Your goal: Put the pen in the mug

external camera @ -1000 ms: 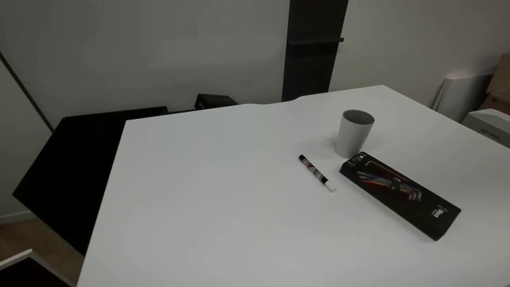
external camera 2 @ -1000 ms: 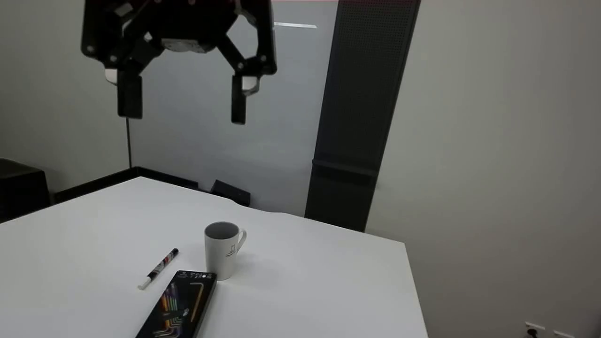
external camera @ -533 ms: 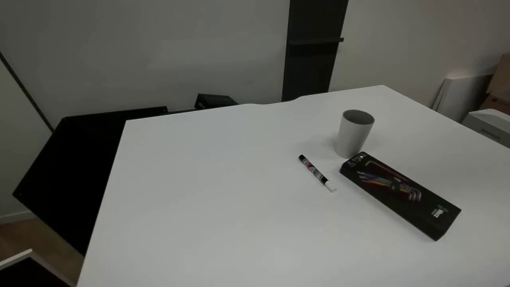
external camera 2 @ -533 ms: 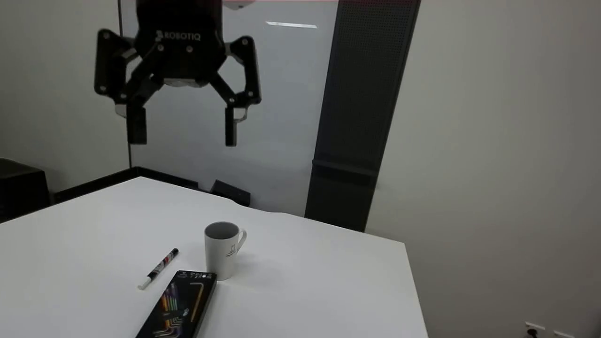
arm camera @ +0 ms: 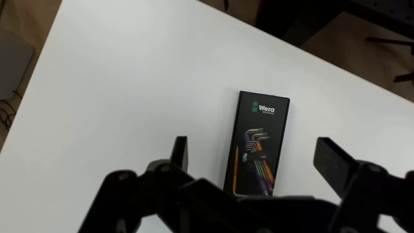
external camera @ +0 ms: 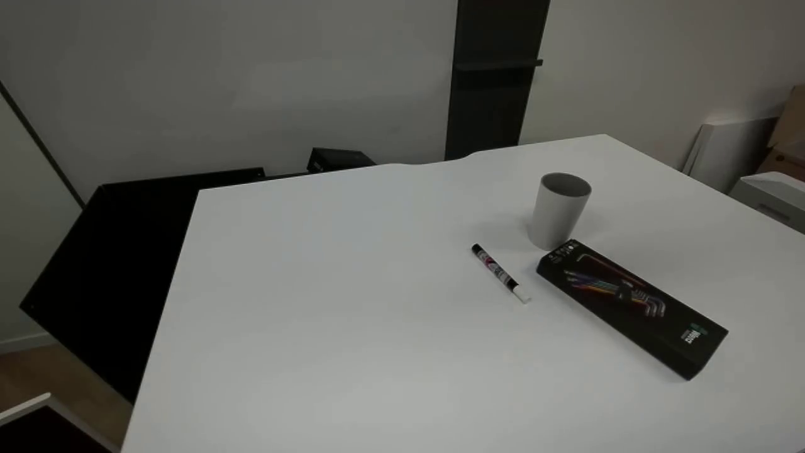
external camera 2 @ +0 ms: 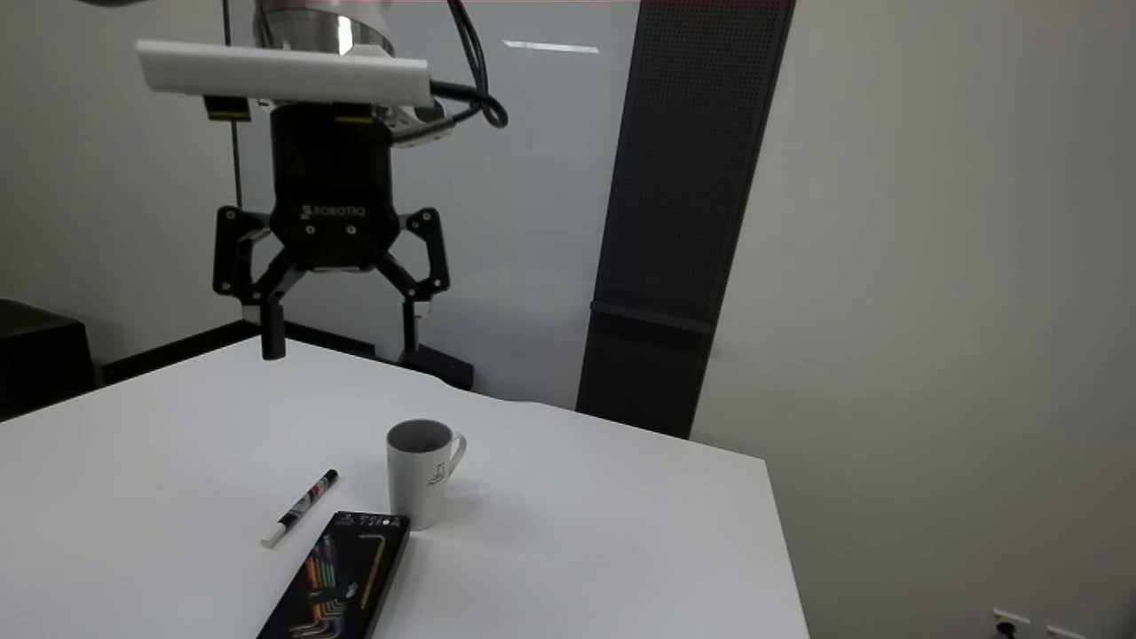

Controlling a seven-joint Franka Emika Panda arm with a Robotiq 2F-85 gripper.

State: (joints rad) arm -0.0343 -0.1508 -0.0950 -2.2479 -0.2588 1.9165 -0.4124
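The pen (external camera 2: pixel 299 508) lies near the mug (external camera 2: pixel 414 484), and higher than this mug hangs the gripper (external camera 2: pixel 342 351) with its fingers (external camera 2: pixel 273 333) spread.

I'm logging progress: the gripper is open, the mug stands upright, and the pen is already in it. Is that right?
Not quite: in both exterior views the pen lies on the table, outside the mug. The gripper is indeed open, and the mug upright.
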